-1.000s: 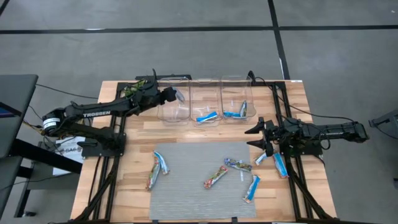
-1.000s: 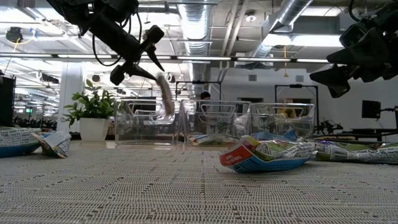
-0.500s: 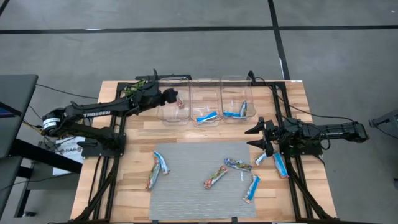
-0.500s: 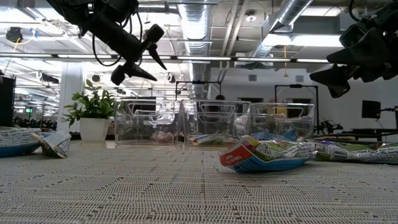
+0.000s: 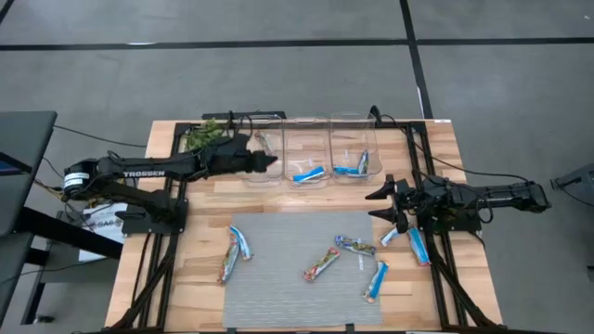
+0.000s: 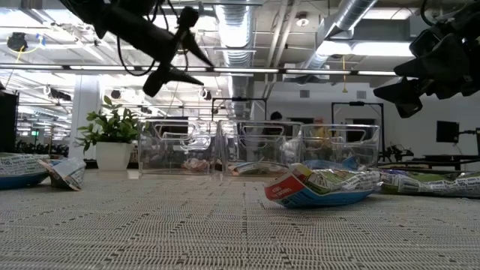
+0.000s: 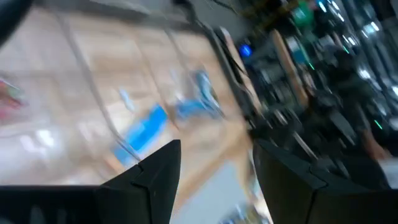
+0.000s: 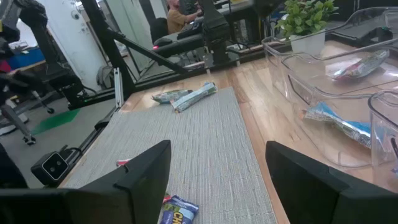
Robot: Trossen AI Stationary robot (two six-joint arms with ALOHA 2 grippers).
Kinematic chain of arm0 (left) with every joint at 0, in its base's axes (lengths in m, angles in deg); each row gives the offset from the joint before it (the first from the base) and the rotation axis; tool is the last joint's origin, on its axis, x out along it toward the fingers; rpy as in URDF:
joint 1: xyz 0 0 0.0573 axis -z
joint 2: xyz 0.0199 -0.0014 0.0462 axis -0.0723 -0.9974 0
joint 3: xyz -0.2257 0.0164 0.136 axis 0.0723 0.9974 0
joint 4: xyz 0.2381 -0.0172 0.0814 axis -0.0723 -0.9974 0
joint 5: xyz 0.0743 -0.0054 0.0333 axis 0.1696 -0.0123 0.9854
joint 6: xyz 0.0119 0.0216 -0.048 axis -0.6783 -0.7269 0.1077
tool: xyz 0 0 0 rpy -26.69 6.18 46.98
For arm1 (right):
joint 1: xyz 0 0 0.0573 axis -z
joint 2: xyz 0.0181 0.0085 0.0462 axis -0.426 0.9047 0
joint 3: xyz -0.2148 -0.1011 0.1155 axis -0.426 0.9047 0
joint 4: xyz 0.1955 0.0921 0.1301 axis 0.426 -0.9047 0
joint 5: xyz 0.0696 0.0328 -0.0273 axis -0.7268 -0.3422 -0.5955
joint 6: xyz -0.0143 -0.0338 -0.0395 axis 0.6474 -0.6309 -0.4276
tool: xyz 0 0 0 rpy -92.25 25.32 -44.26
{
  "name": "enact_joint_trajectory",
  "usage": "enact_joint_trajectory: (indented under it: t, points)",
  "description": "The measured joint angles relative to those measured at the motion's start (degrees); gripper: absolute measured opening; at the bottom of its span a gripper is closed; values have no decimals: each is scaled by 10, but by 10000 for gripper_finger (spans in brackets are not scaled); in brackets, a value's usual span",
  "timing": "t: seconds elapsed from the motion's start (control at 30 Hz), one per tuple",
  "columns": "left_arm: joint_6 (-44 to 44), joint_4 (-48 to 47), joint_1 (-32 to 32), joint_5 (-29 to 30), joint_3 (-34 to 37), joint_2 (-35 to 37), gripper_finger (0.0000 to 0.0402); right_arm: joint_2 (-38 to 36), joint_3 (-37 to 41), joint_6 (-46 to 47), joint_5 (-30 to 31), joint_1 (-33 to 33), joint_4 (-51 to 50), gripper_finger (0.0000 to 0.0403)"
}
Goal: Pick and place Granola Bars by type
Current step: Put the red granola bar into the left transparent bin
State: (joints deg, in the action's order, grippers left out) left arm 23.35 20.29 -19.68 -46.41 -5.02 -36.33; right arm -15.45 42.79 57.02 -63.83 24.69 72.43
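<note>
Wood table with a grey mat (image 5: 288, 278) and three clear bins (image 5: 308, 148) along the far edge. Granola Bars (image 5: 321, 263) lie scattered flat on the mat, mixed wrappers in blue-white, red-green and silvery, long axes every which way; a few already sit in the bins. Left gripper (image 5: 271, 161), fingers spread and empty, hovers by the leftmost bin. Right gripper (image 5: 379, 204), also spread and empty, hangs nearer the mat's right-side bars, so it looks better placed for the next pick.

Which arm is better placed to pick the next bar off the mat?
Probably the right. Its open pincer hovers at the mat's right edge, close to several bars. The left pincer, also open, is up at the left bin. The two bars on the mat's left could suit it later.
</note>
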Motion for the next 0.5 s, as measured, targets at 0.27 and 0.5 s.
enact_joint_trajectory:
  t: [0.27,0.5]
  points:
    - [1,34,135,-41,0,0,194,0,0,0,0,0,0,255]
    - [12,38,256,-55,0,0,194,0,0,0,0,0,0,255]
